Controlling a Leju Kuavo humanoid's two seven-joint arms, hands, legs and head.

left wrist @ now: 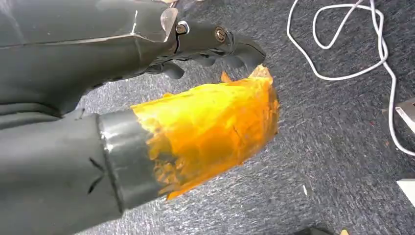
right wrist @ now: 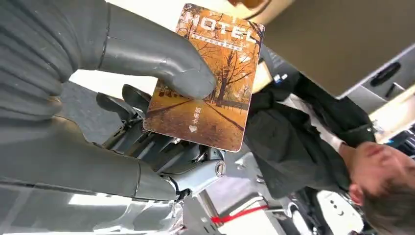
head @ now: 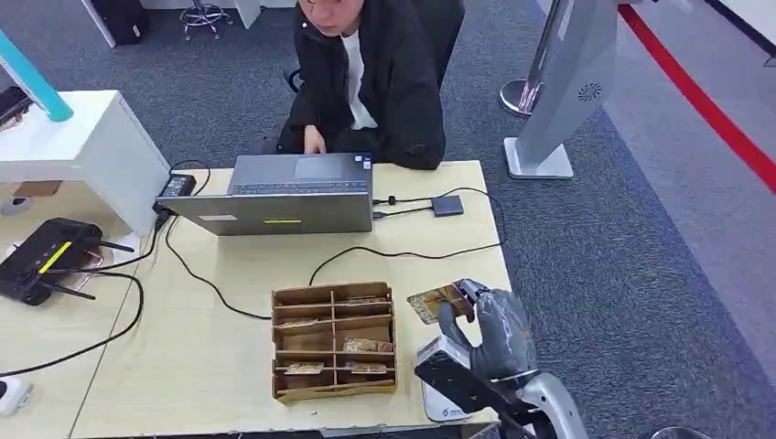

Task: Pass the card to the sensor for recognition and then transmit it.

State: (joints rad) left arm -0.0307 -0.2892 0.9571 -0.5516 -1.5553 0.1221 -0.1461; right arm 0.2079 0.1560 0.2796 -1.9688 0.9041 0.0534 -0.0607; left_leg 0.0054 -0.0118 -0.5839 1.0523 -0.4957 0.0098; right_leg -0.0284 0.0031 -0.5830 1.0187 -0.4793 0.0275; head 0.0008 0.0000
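Observation:
My right hand (head: 491, 326) hovers by the table's right edge, beside the cardboard organiser, and pinches a hotel card (head: 430, 303). In the right wrist view the card (right wrist: 210, 88) shows an autumn tree picture, and my right hand (right wrist: 122, 98) presses it with the thumb against the fingers behind. A white sensor pad (head: 446, 409) lies on the table's front right corner, partly under my right forearm. My left hand (left wrist: 186, 112), its thumb wrapped in orange tape, hangs over grey carpet and holds nothing, with the fingers (left wrist: 235, 49) apart from the thumb.
A cardboard organiser (head: 334, 340) holds several cards. An open laptop (head: 284, 197) stands at the far edge with a person (head: 375, 73) seated behind it. Black cables cross the table to a small grey box (head: 447, 205). A black router (head: 41, 261) lies at the left.

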